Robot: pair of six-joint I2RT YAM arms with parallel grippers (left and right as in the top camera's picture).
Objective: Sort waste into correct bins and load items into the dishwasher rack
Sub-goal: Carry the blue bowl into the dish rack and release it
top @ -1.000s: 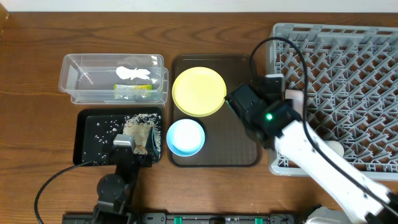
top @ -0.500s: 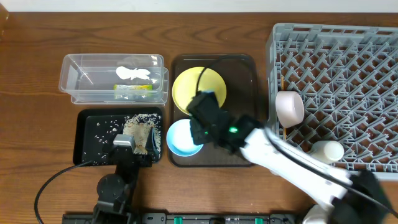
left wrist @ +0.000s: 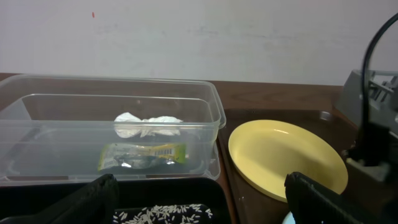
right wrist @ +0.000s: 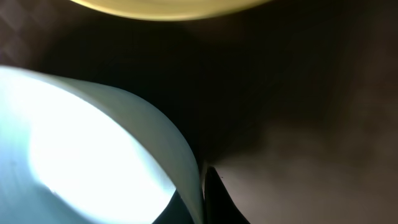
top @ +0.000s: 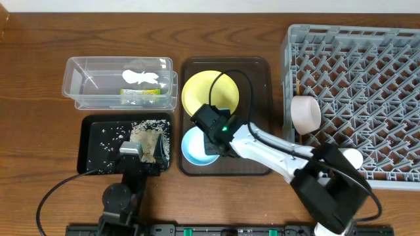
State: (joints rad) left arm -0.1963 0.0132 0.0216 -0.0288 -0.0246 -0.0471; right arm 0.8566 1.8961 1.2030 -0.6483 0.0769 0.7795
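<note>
The grey rack (top: 367,78) is sitting at the right of the counter (top: 39,39), holding the white bowl (top: 305,113) tipped on its side near its left wall. The brown tray (top: 256,85) beside it is carrying the yellow plate (top: 205,92) and, just in front of it, the blue bowl (top: 191,149). The right hand (top: 213,134) is sitting at the blue bowl's rim, with one finger (right wrist: 216,202) showing just outside the wall. It is clenching the wall. The clear tub (top: 85,85) is holding the paper scrap (top: 141,77) and the wrapper (top: 140,92). The left hand (left wrist: 199,205) is hanging released, fingers spread, over the black tray (top: 92,147) of rice bits (top: 151,124).

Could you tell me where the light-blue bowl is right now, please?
In the overhead view, the light-blue bowl sits on the brown tray, just below the yellow plate and right of the black tray.
</note>
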